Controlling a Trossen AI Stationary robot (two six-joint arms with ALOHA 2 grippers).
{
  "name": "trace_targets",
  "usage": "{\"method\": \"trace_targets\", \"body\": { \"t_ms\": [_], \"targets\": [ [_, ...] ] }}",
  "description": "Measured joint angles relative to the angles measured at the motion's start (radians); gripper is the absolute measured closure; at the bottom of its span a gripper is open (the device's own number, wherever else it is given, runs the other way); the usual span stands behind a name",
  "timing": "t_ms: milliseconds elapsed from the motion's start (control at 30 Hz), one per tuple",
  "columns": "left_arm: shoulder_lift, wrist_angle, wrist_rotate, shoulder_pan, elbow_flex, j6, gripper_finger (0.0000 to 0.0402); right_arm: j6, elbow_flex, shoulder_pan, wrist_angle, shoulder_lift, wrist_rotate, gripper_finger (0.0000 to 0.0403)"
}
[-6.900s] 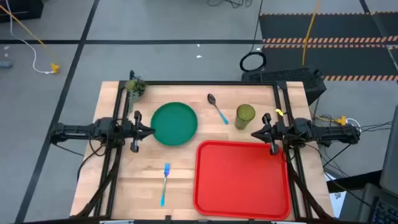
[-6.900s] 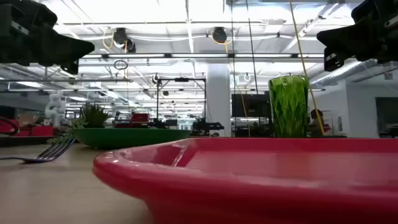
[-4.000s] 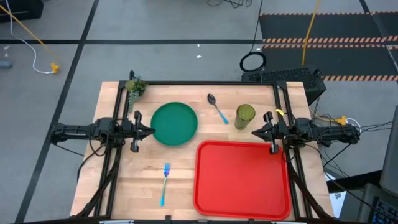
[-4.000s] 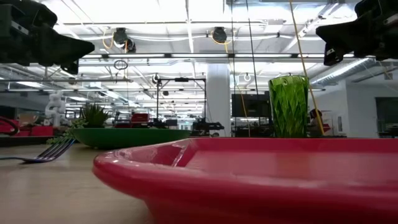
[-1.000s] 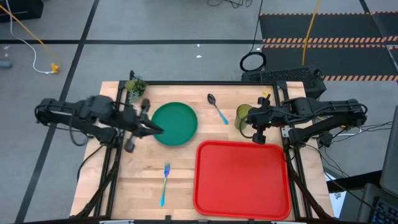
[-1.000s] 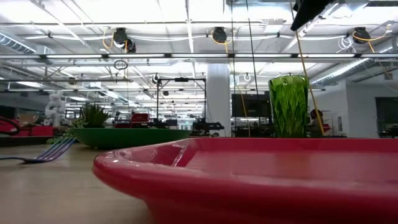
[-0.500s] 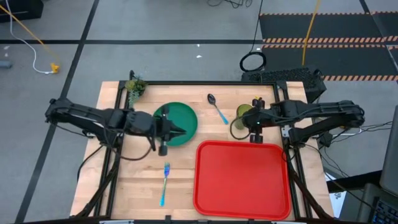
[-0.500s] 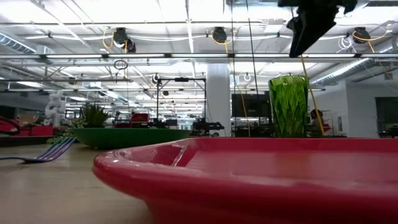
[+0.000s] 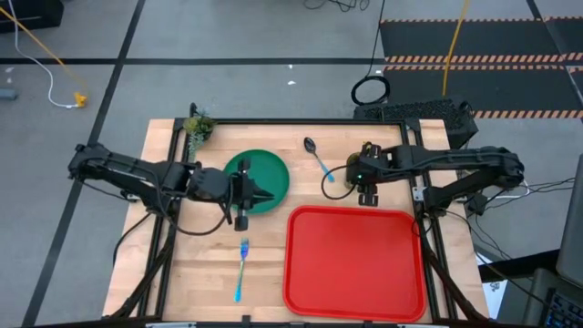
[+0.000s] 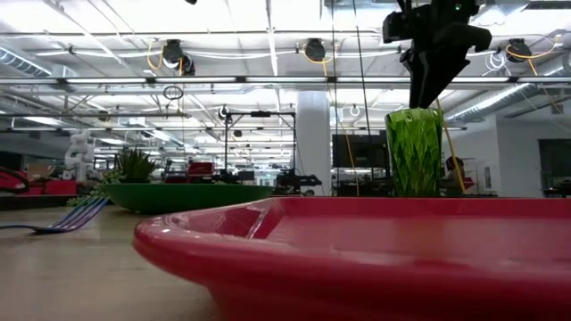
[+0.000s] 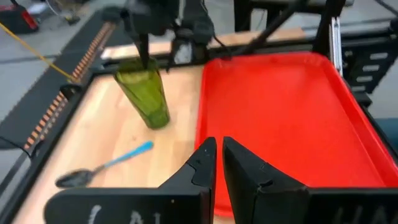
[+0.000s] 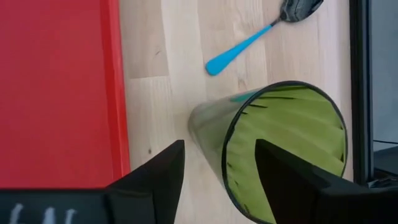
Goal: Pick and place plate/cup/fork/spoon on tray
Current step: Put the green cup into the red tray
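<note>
The olive-green cup point(image 10: 413, 152) stands upright on the table, just beyond the red tray's point(image 9: 355, 264) far edge. My right gripper point(image 12: 221, 149) hangs open right above it, fingers pointing down. One finger is over the cup's mouth and the other outside its wall point(image 12: 205, 121). My left gripper point(image 9: 264, 194) hovers shut and empty over the right part of the dark-green plate point(image 9: 264, 169), clear above it. The spoon point(image 9: 319, 159) lies between plate and cup. The fork point(image 9: 241, 269) lies near the front edge, left of the tray.
A small green plant point(image 9: 196, 128) stands at the far left corner. Dark frame rails point(image 9: 410, 137) run along the table's left, right and far sides. Bare wood shows between the fork and the tray and left of the plate.
My right gripper has swung from the cup's right side to above the cup, tipped its fingers down toward the rim and opened. My left gripper has gone toward the table's right edge, from the plate's left rim to over its right part. Nothing on the table has moved.
</note>
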State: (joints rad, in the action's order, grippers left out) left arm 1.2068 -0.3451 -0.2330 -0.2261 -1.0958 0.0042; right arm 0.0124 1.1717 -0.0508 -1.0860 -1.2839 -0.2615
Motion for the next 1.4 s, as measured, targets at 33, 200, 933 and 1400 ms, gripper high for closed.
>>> {"method": "trace_targets", "body": {
  "t_ms": [33, 200, 933, 1400],
  "targets": [
    [0.000, -0.016, 0.001, -0.006, 0.000, -0.011, 0.0369, 0.000, 0.000, -0.001, -0.001, -0.005, 0.000, 0.0219],
    [0.008, -0.050, 0.001, -0.045, 0.000, -0.053, 0.0369, 0.000, 0.000, -0.015, -0.009, -0.030, 0.004, 0.0249],
    [0.020, 0.011, -0.004, -0.075, 0.001, -0.065, 0.0369, -0.285, 0.066, 0.059, -0.201, -0.050, 0.065, 0.0399],
    [0.020, 0.036, -0.005, -0.075, 0.001, -0.061, 0.0369, -0.701, 0.297, 0.322, -0.475, -0.050, 0.084, 0.0402]
  ]
}}
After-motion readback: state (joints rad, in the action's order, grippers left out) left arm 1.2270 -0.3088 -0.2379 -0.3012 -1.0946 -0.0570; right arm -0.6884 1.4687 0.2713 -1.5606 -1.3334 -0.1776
